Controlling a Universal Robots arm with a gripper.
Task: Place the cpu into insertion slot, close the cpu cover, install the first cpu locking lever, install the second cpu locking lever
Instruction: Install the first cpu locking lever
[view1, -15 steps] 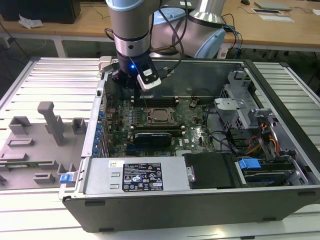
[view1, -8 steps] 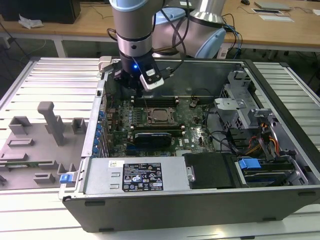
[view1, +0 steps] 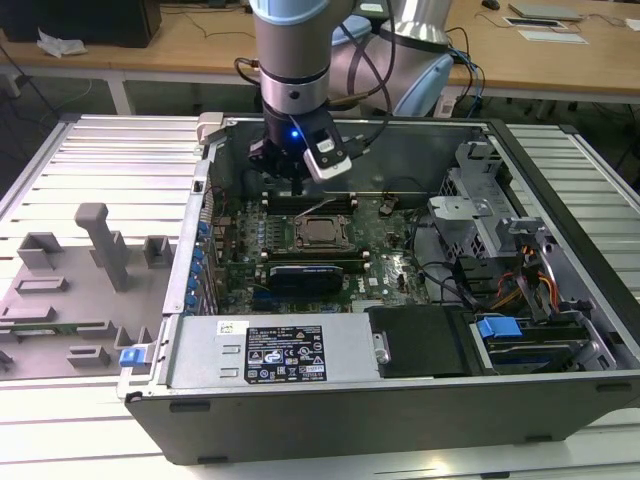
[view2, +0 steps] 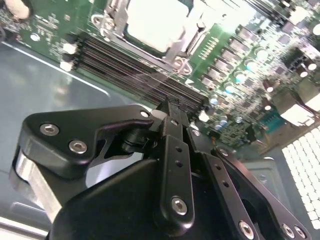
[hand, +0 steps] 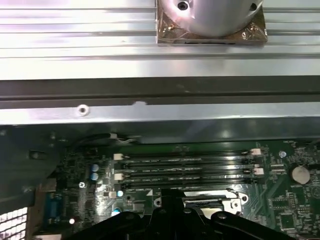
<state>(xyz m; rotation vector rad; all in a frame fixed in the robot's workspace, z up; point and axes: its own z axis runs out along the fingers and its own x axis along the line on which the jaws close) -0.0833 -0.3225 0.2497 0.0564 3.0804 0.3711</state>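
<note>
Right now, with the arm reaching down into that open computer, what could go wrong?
1. The shut fingers hang just over the memory slots, beside the cpu. A slightly off descent could strike the slots or the small parts around them.
2. The arm reaches in close to the case wall; a sideways move might bump it.

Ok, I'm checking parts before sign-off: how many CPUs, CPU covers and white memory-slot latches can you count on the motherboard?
cpu: 1
cpu cover: 1
white memory-slot latches: 8
Total: 10
</note>
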